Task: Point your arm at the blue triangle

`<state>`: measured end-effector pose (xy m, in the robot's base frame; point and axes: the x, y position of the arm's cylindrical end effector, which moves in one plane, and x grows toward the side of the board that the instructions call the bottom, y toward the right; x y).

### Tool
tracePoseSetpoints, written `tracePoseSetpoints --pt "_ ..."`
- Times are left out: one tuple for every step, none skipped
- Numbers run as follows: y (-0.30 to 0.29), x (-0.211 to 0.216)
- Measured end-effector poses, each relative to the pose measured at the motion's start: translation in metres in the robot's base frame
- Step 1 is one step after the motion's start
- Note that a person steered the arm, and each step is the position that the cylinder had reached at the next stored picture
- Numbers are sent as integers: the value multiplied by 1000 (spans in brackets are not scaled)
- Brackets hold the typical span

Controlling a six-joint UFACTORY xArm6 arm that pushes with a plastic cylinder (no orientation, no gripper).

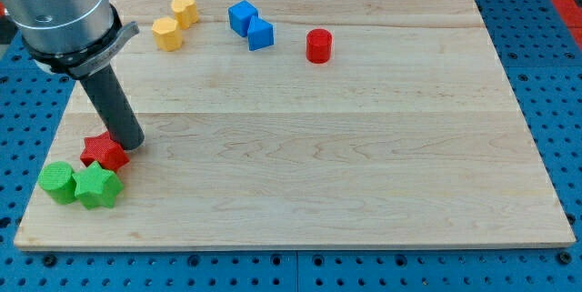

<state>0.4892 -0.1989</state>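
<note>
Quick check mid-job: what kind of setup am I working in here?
Likely a lab tabletop pushing rig: a wooden board on a blue perforated bench, small coloured blocks like the red cylinder, and my tip beside the red star.

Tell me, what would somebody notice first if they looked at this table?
Probably the big grey arm at the view's top left, with its dark rod slanting down so my tip sits right beside the red star. Just below huddle two green blocks. Far off along the view's top edge sit two yellow blocks, two blue blocks and a red cylinder.
</note>
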Motion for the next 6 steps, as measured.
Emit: tracePoseSetpoints --pt "0 1" --pt "-2 -3" --pt "0 -47" --pt "39 -92" --pt "103 -116" --pt "157 -136"
